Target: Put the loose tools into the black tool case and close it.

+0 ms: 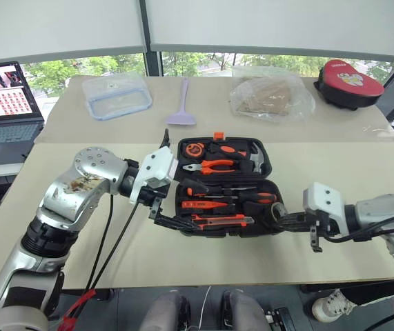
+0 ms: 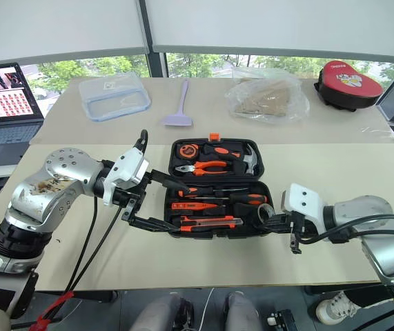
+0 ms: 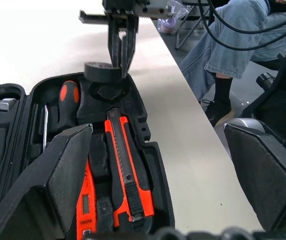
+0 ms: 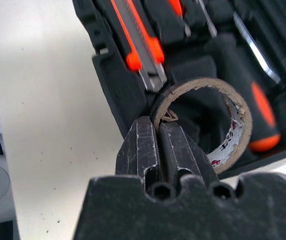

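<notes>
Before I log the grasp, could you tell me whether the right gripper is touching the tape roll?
Touching. In the right wrist view the right gripper is shut on the tape roll, with the roll's wall pinched between its fingers above the case.

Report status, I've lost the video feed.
Right pincer shut on tape roll over tool case. Left pincer open at case edge. Nothing in the way.

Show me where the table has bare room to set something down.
Bare: the near strip in front of the case, and either side of it beyond both arms. Crowded: the far edge, with container, spatula, bag and red case.
</notes>
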`<state>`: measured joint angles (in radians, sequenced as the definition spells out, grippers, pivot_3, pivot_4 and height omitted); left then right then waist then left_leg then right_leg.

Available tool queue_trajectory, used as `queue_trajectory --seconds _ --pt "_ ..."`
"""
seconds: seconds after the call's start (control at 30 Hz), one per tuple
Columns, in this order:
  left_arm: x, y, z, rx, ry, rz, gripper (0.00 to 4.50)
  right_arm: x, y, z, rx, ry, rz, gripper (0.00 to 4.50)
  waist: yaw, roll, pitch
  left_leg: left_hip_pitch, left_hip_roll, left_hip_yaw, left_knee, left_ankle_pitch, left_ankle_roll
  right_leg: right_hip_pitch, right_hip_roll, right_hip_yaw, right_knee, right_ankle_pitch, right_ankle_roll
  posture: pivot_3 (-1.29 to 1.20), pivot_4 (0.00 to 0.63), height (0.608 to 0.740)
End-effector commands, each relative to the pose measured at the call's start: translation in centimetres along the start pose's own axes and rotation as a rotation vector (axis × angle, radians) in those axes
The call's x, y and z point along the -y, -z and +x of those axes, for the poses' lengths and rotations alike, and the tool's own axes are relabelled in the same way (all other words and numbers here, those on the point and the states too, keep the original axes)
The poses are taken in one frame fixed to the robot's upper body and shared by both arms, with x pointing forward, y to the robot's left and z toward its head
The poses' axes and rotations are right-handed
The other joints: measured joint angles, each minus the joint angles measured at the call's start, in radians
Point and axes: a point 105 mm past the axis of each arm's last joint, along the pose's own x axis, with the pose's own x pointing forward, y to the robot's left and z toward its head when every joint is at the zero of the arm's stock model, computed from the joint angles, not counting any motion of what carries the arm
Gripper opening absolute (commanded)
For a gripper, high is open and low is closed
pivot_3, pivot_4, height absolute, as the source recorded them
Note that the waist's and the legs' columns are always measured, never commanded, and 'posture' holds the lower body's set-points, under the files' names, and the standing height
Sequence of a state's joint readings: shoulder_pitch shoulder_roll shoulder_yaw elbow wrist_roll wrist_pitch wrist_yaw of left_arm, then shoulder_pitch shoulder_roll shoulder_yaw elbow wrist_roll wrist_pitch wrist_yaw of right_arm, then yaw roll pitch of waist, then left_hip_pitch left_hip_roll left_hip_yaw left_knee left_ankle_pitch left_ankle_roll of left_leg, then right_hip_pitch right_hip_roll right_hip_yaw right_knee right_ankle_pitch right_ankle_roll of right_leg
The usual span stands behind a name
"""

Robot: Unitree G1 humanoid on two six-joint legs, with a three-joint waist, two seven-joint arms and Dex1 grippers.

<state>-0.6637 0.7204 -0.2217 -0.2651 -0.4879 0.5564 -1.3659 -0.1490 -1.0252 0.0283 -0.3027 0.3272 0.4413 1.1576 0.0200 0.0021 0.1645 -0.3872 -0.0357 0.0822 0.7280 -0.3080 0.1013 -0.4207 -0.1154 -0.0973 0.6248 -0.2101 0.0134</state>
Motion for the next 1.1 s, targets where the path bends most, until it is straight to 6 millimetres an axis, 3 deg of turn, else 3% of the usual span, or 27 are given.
queue_trajectory --seconds 0.03,0.17,0.3,0.4,0.53,0.57,0.63,0.7,0.93,0.97,1.1 --pt "0.3 -0.9 0.2 0.001 0.006 0.037 4.5 0.1 -0.4 0.2 -0.001 0.008 -0.038 0.38 0.0 0.0 0.0 0.0 0.0 0.0 0.0 0.0 0.0 0.0 0.0 0.0 0.0 0.0 0.0 0.0 0.15 0.728" --pt "0.3 -0.5 0.2 0.001 -0.002 0.03 4.5 0.1 -1.3 0.0 0.021 0.014 -0.03 1.58 0.0 0.0 0.0 0.0 0.0 0.0 0.0 0.0 0.0 0.0 0.0 0.0 0.0 0.0 0.0 0.0 0.15 0.728" --pt "0.0 -0.2 0.1 0.003 -0.021 0.023 4.5 0.3 -3.0 -2.1 0.075 0.026 0.004 2.98 0.001 0.0 0.0 0.0 0.0 0.0 0.0 0.0 0.0 0.0 0.0 0.0 0.0 0.0 0.0 0.0 0.15 0.728" --pt "-0.8 0.7 -0.4 -0.01 -0.083 0.008 4.5 1.9 -3.5 -4.2 0.107 0.107 0.049 3.95 0.002 0.0 0.0 0.0 0.0 0.0 0.0 0.0 0.0 0.0 0.0 0.0 0.0 0.0 0.0 0.0 0.15 0.728" --pt "-3.7 3.0 -1.7 -0.042 -0.271 -0.036 4.5 5.2 -3.0 -6.1 0.154 0.281 0.151 3.95 0.001 0.0 0.0 0.001 0.0 0.0 0.0 0.0 0.0 0.001 0.0 0.0 0.0 0.0 0.0 0.0 0.15 0.728" --pt "-4.5 3.7 -2.1 -0.049 -0.326 -0.049 4.24 6.0 -2.7 -6.4 0.174 0.324 0.187 3.68 0.001 0.0 0.0 0.001 0.0 0.0 0.0 0.0 0.0 0.001 0.0 0.0 0.0 0.0 0.0 0.0 0.15 0.728" --pt "-7.0 6.9 -3.7 -0.136 -0.519 -0.134 3.76 8.3 -1.3 -6.7 0.213 0.464 0.275 3.18 0.001 -0.002 0.0 0.0 0.0 0.0 0.0 0.0 0.0 0.0 0.0 0.001 0.0 0.0 0.0 0.0 0.15 0.728" --pt "-8.3 9.0 -4.3 -0.179 -0.624 -0.194 2.93 9.7 0.2 -6.4 0.228 0.543 0.351 2.43 0.0 -0.002 0.0 0.0 0.0 0.0 0.0 0.0 0.0 0.0 0.0 0.0 0.001 0.0 0.0 0.0 0.15 0.728" --pt "-8.1 11.0 -2.4 -0.205 -0.619 -0.224 0.24 10.9 2.6 -4.1 0.155 0.557 0.351 0.11 -0.004 -0.002 0.001 -0.003 -0.002 0.001 -0.001 0.0 0.0 -0.003 0.001 -0.002 0.0 0.0 0.001 0.0 0.15 0.728" --pt "-7.9 11.0 -2.1 -0.199 -0.607 -0.229 0.04 11.0 2.7 -3.8 0.147 0.55 0.34 0.0 -0.006 -0.002 0.001 -0.003 -0.002 0.001 -0.001 0.0 0.0 -0.002 0.001 -0.002 0.0 0.0 0.001 0.0 0.15 0.728" --pt "-5.5 9.7 -0.1 -0.121 -0.458 -0.223 0.04 10.3 2.4 -1.9 0.123 0.456 0.288 0.0 -0.012 -0.002 0.001 -0.001 -0.001 0.001 -0.002 0.0 0.0 -0.002 0.001 -0.001 0.0 0.0 0.001 0.0 0.15 0.728"
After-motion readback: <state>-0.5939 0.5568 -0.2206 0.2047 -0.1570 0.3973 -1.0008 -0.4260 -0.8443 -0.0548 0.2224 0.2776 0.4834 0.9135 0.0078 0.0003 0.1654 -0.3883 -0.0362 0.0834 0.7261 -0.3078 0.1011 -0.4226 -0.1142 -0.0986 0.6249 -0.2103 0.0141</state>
